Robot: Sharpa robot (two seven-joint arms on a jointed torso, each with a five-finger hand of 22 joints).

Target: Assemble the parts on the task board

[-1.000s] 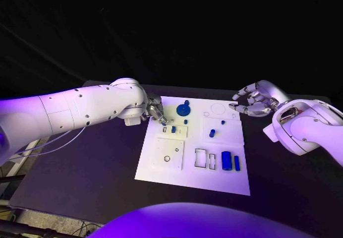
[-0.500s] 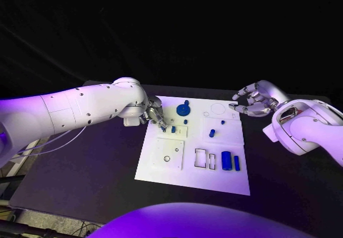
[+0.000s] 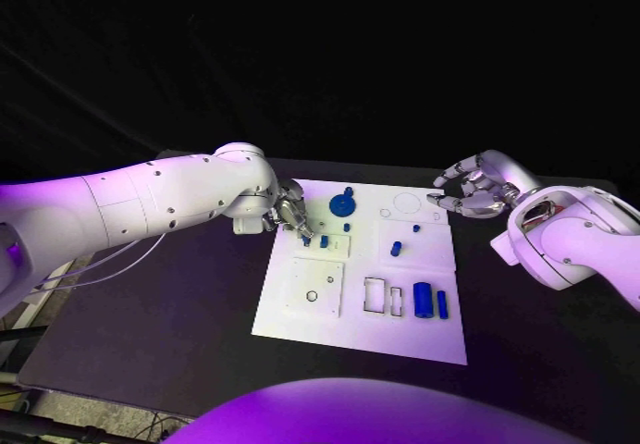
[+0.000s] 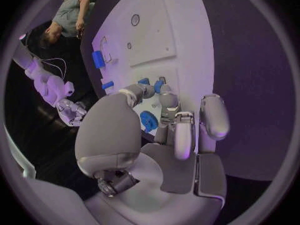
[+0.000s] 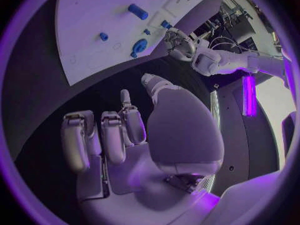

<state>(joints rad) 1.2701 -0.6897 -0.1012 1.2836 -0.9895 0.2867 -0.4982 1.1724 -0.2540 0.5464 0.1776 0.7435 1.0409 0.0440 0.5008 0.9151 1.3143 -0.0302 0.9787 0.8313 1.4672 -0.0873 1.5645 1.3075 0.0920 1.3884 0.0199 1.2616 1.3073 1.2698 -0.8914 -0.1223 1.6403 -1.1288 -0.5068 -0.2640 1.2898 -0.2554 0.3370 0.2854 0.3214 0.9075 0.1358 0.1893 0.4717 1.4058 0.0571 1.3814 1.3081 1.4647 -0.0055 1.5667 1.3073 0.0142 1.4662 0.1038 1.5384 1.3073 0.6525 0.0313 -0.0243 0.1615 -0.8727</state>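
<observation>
The task board (image 3: 350, 305) lies flat in the middle of the black desk (image 3: 160, 324), a white plate with several recessed outlines. The left hand (image 3: 291, 215) reaches over the board's far left part, its fingertips (image 3: 305, 237) pointing down at a small blue part (image 3: 325, 241) that sits in a shallow rectangular recess. In the left wrist view the thumb and a finger (image 4: 167, 100) come close on either side of this small blue part (image 4: 157, 86), but whether they actually pinch it or only touch it cannot be told; the other fingers are bent back toward the palm, apart from one another.

The right hand (image 3: 473, 190) hovers above the desk just beyond the board's far right corner, holding nothing. Its fingers are curled loosely inward with gaps between them, and in the right wrist view the right hand (image 5: 125, 135) has its fingers lying side by side and bent, with the thumb apart from them.

On the board, a round blue part with a knob (image 3: 343, 203) stands near the far edge, just beside the left hand. A tiny blue peg (image 3: 347, 227) sits near it, another small blue piece (image 3: 415, 228) lies toward the right, and a short blue cylinder (image 3: 396, 248) rests near the board's centre. Toward the near right part a thicker blue cylinder (image 3: 423, 300) and a slimmer blue bar (image 3: 441, 304) lie side by side, next to two empty rectangular slots (image 3: 383, 296).
</observation>
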